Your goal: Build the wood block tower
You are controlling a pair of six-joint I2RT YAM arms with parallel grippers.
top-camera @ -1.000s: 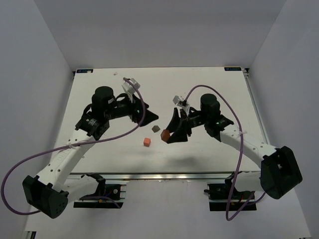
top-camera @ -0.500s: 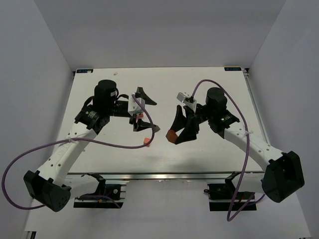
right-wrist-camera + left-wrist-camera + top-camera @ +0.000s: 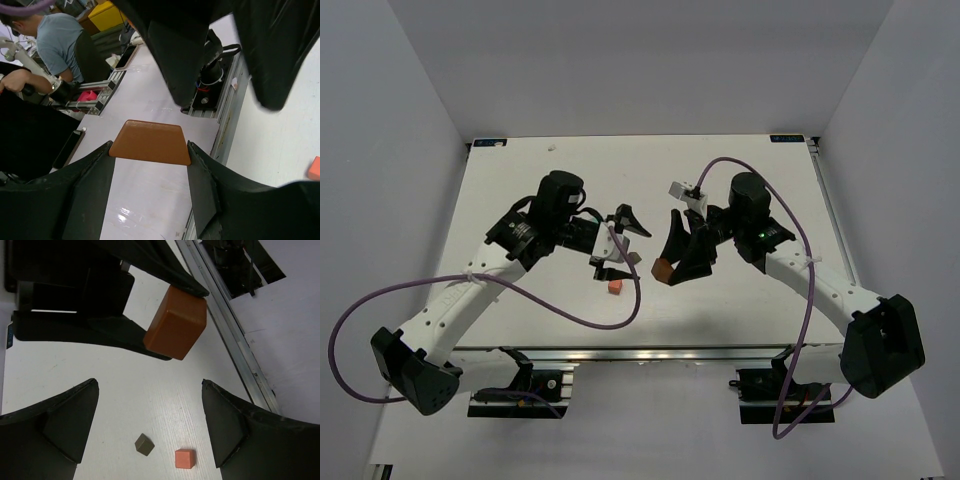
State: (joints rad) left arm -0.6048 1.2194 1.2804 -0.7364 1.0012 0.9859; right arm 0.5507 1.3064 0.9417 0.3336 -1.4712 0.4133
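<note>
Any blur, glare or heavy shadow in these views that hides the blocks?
Top external: even light, soft shadows, orange cube crisp. Left wrist: sharp; orange-brown block and dark piece clear. Right wrist: fingers near-black and soft, faint glare below the held block.

Table (image 3: 520,180): plain white.
Orange cube (image 3: 184,458): bright orange-red, bottom centre of the left wrist view.
Small dark block (image 3: 144,444): olive-brown, just left of the cube.
Rust-brown block (image 3: 176,322): rust-orange, upper centre of the same view.
Left gripper (image 3: 149,385), right gripper (image 3: 150,150): matte black.
Arms (image 3: 450,310): white links, black joints.
Cables (image 3: 400,295): purple.
Shirt (image 3: 55,40): grey-blue, upper left of the right wrist view.
Box (image 3: 107,15): yellow, top edge.
</note>
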